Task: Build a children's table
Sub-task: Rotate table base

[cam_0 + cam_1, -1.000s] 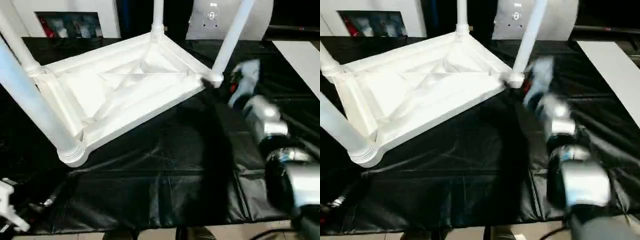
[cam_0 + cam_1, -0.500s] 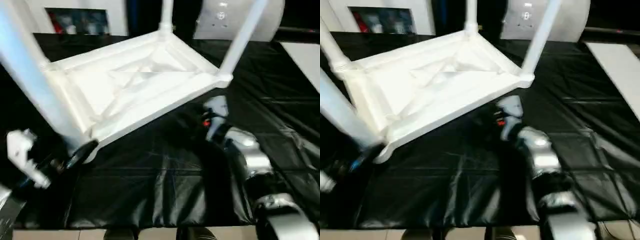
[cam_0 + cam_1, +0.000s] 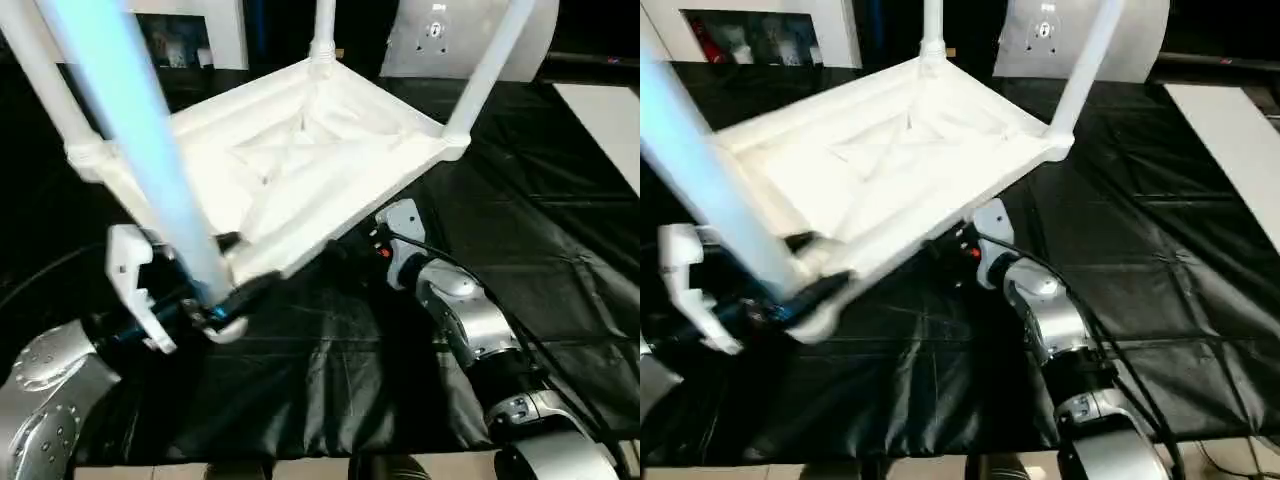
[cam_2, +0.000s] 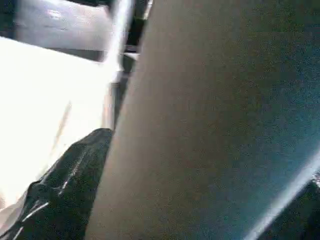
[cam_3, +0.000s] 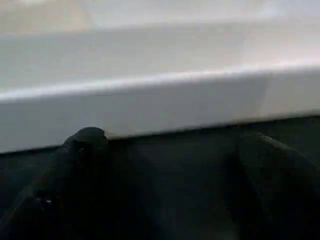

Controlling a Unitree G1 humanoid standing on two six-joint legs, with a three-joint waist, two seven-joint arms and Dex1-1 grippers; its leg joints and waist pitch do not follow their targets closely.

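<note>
Right now, going L to R: my left gripper (image 3: 215,300) sits at the near-left corner of the children's table (image 3: 300,160), fingers spread wide w/ the nearest leg (image 3: 140,130) standing between them, just above its socket. Can't tell from the head views whether the pads actually press on it. Left wrist view adds what the head cam can't: one black finger (image 4: 65,195) right alongside that leg, w/ the white underside of the top beyond. The table is upside down on the black-covered worktable (image 3: 560,200), all four legs pointing up, X-ribs showing, near edge looking raised off the cover. My right gripper (image 3: 945,250) is tucked at that near edge, roughly mid-length, its silver forearm (image 3: 1045,320) running back toward me. Head views hide its tips under the rim; right wrist view shows both fingers (image 5: 82,150) apart, open, close below the white rim (image 5: 160,105), dark cover underneath. Whether they touch the rim I can't tell.
</note>
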